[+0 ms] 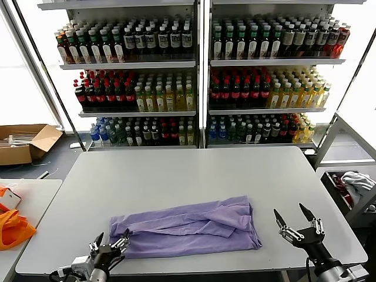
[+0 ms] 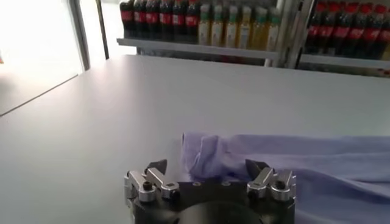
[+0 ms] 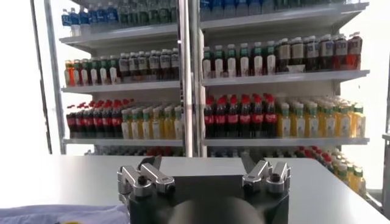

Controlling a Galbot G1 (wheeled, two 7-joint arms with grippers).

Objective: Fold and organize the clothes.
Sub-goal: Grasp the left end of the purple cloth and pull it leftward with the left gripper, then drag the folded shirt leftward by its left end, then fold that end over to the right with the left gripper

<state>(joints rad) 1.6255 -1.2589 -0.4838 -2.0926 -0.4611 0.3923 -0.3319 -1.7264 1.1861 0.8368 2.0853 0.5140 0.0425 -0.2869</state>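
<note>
The lavender T-shirt [image 1: 188, 227] lies folded into a long band across the front of the grey table [image 1: 176, 170], plain side up with wrinkles near its right end. My left gripper [image 1: 110, 239] is open and empty at the shirt's front left corner, just above the table's front edge. In the left wrist view the gripper [image 2: 207, 165] faces the shirt's bunched end [image 2: 256, 159]. My right gripper [image 1: 295, 217] is open and empty, right of the shirt near the table's front right corner. In the right wrist view the gripper [image 3: 203, 162] faces the shelves, with a bit of shirt [image 3: 55, 214] at the edge.
Two shelving units full of bottles [image 1: 200, 76] stand behind the table. An orange fabric [image 1: 13, 228] lies on a side table at left. A cardboard box [image 1: 23, 143] sits on the floor at left. A bin with white-and-red cloth [image 1: 352, 185] is at right.
</note>
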